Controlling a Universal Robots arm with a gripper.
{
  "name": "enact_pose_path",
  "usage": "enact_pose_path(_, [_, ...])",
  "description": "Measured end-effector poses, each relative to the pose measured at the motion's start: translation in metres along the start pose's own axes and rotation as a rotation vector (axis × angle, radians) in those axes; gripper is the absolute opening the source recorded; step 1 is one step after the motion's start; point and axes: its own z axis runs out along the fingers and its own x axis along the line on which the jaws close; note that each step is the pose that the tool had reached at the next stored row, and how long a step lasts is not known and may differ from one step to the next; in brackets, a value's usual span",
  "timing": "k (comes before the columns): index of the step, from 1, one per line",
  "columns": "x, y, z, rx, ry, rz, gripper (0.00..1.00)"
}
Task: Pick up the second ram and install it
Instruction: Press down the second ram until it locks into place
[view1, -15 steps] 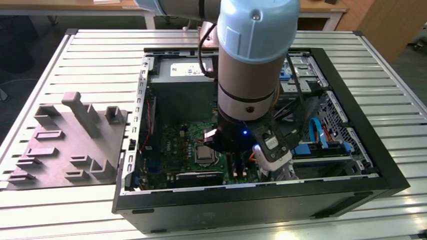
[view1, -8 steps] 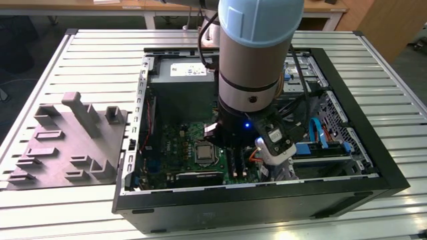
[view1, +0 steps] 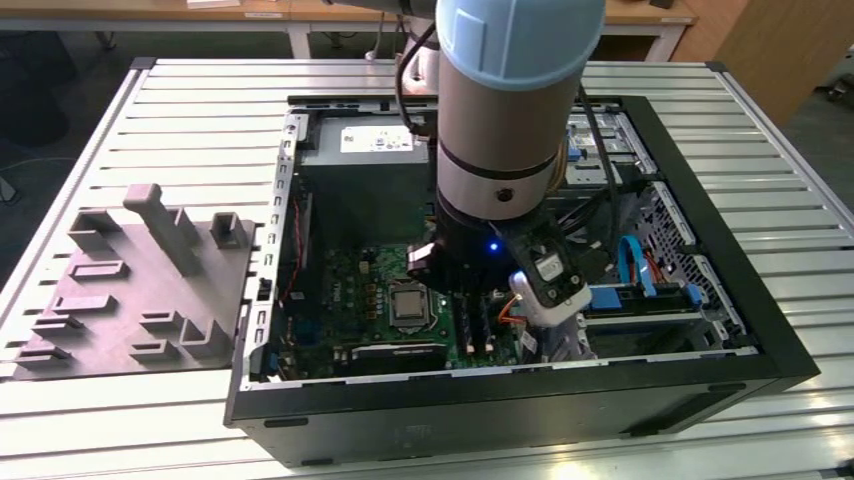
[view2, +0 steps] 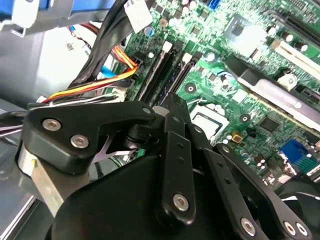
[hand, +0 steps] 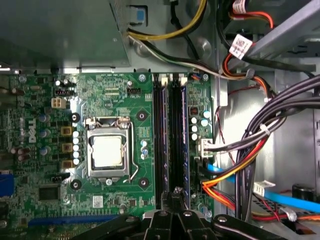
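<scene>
Second ram (hand: 183, 145) seated, directly beneath end effector (hand: 176, 196).

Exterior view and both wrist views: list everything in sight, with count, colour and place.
table: one, white slatted, under everything
fixture tray: one, grey, on the table at the exterior view's left
computer case: one, black, open, on the table
power supply: one, grey with a white label, at the far end of the case
motherboard: one, green, on the case floor
processor socket: one, silver, mid-board
second ram: one, dark blue-black, among the long slots between socket and cables
cables: several, black, orange, yellow, red, blue, beside the board
arm: one, silver and light blue, reaching into the case
gripper: one, black, over the slots' end
</scene>
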Motion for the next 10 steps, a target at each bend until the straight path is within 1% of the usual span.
enact_pose_path(6, [0.0007, 0.0159, 0.0005, -0.0002, 0.0000, 0.000, 0.10])
enact_pose_path(10, [0.0011, 0.0248, 0.0008, -0.0002, 0.0000, 0.000, 0.10])
